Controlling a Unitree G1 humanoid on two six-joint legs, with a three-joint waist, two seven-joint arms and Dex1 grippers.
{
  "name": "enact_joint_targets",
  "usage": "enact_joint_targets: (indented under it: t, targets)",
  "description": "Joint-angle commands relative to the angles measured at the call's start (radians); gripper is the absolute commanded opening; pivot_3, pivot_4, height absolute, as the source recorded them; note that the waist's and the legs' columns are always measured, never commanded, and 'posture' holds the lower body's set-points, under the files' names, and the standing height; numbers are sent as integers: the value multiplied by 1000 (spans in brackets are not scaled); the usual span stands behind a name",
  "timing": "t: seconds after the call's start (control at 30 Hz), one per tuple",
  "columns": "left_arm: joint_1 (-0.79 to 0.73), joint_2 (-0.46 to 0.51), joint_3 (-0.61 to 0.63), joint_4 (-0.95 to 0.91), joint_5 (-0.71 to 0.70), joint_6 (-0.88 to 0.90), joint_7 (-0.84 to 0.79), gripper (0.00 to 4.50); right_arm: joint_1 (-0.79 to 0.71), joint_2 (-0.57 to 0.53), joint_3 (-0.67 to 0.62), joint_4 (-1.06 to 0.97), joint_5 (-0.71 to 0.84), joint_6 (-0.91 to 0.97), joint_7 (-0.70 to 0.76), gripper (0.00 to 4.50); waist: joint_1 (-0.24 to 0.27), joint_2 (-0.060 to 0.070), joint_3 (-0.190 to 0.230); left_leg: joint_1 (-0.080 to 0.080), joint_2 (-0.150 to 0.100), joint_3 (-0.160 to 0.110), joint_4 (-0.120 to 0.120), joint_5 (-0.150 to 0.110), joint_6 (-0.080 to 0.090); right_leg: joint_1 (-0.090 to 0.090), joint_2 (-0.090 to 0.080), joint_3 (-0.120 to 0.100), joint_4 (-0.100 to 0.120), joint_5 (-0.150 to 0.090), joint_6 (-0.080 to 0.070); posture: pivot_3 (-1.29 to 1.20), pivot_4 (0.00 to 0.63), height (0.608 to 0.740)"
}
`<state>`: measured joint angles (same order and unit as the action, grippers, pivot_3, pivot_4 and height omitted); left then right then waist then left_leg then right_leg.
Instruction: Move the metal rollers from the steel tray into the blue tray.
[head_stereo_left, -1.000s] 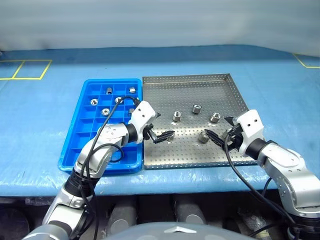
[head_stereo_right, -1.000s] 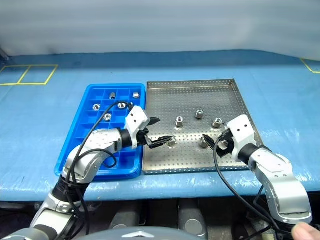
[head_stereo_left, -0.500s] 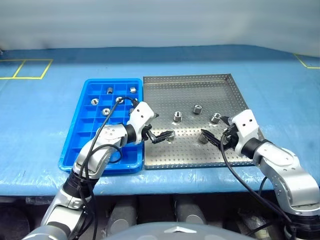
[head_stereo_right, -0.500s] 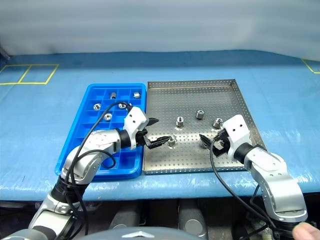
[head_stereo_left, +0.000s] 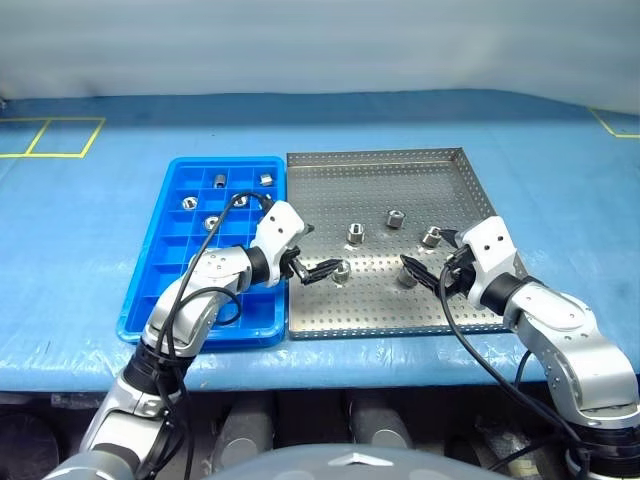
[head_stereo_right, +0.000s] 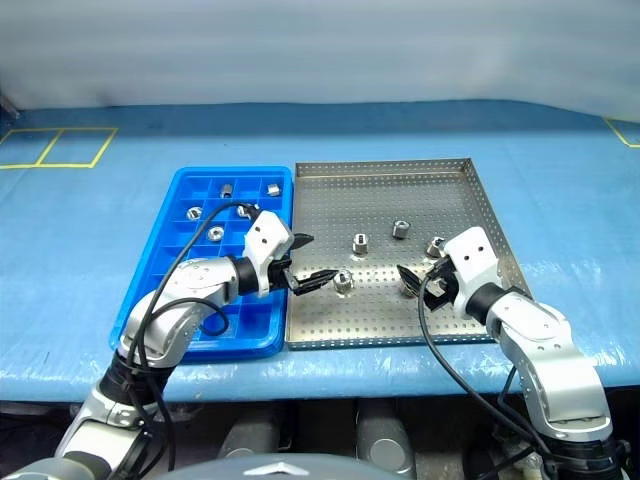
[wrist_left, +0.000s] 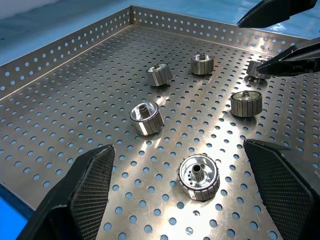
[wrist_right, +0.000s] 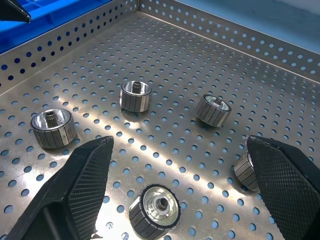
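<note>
The steel tray sits just beside the blue tray, which lies at its 9 o'clock. Six rollers lie on the steel tray: two near the centre, one toward 3 o'clock, and three nearer the front edge. More rollers rest in compartments at the far end of the blue tray, toward 12 o'clock.

The left gripper reaches in from the blue tray's side, its jaws spread wide and empty. In the left wrist view its fingers stand on either side of one roller, not touching it.

The right gripper comes in from 4 o'clock, also spread wide and holding nothing. In the right wrist view a roller lies between its fingers, clear of both.
</note>
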<state>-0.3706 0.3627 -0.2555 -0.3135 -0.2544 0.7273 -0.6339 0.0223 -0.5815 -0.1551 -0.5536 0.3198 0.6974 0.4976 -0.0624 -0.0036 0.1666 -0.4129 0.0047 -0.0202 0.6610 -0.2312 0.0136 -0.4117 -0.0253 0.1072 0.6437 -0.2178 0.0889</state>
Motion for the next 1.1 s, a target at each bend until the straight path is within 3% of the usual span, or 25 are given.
enact_joint_targets:
  t: [0.03, 0.43, 0.73, 0.97, 1.1]
  targets:
    - [-12, -1, 8, -29, -9, -17, -2, 4500, -1, -4, -11, -20, 0, -21, -2, 4479, 0, 0, 0, 0, 0, 0, 0, 0, 0, 0, 0, 0, 0, 0, 0, -34, 150, 740]
    - [-89, -6, -109, 32, 73, -42, -15, 4500, 10, 3, -10, -35, -3, -23, -13, 4479, 0, 0, 0, 0, 0, 0, 0, 0, 0, 0, 0, 0, 0, 0, 0, -60, 150, 740]
    - [-236, -51, -280, 272, 194, 28, -20, 4500, 60, 40, -3, -64, -9, -41, -48, 4479, -13, 0, 0, 0, 0, 0, 0, 0, 0, 0, 1, 0, 0, 0, 0, -98, 150, 740]
    - [-241, -58, -309, 324, 228, 63, -31, 4500, 68, 48, -1, -65, -12, -46, -59, 4479, -17, 0, 0, 0, 0, 0, -1, 0, 0, -1, 1, 0, 0, 0, 0, -96, 150, 740]
    - [-238, -75, -303, 337, 229, 62, -30, 3597, 58, 47, 9, -60, -19, -46, -60, 4500, -17, 0, 0, 0, 0, 0, 0, 0, 0, -1, 1, 0, 0, 0, 0, -92, 150, 740]
